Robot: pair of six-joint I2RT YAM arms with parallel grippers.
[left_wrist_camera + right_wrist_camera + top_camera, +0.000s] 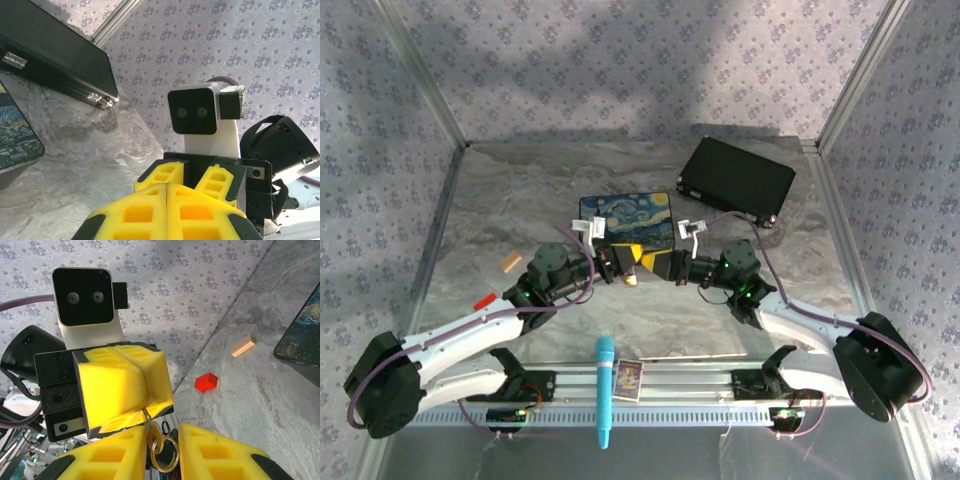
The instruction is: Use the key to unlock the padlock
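Observation:
The two grippers meet tip to tip above the middle of the table. My left gripper (626, 262) (144, 409) is shut, its yellow pads pressed flat together (166, 187). The key's blade is hidden between those pads. The key (156, 432), with a wire ring (166, 454) through its head, sticks out of the seam and hangs as a brass speck (630, 281). My right gripper (660, 266) (162, 442) straddles the key. Its jaws stand narrow and still apart: the key head lies against one finger, and a gap shows to the other.
A blue starry-night tin (628, 215) (300, 345) lies just behind the grippers, a black case (738, 178) (55, 55) at the back right. A red block (485, 299) (206, 382) and a wooden block (509, 263) (243, 345) lie left. A cyan stick (604, 390) crosses the front rail.

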